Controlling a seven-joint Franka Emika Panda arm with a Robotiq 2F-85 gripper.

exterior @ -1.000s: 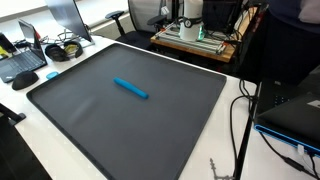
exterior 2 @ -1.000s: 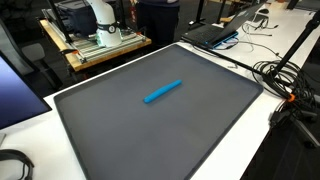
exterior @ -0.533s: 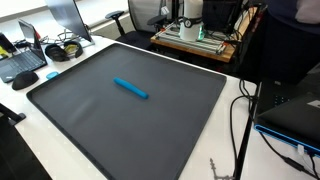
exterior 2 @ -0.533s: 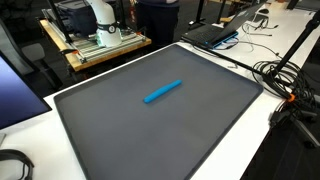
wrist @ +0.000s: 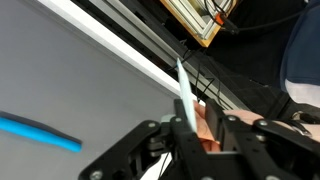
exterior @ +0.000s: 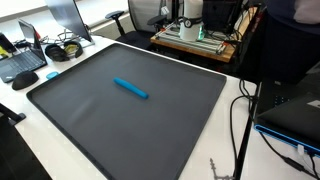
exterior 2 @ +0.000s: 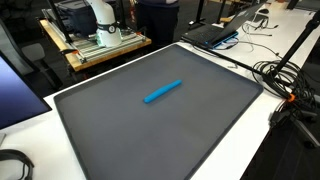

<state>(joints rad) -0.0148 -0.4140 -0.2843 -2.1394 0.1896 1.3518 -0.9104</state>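
Blue marker (exterior: 131,89) on mat (exterior: 80,112), gripper (wrist: 207,135) seemingly apart

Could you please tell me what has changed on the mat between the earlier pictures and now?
Nothing has visibly changed. In both exterior views the blue marker lies at the same spot and angle on the dark mat, untouched, with no arm over it.

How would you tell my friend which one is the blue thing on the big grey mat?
Find the big dark grey mat covering most of the white table. Near its middle lies a thin blue stick, flat on the mat. It is bright blue and straight, unlike the black cables curling beside the mat.
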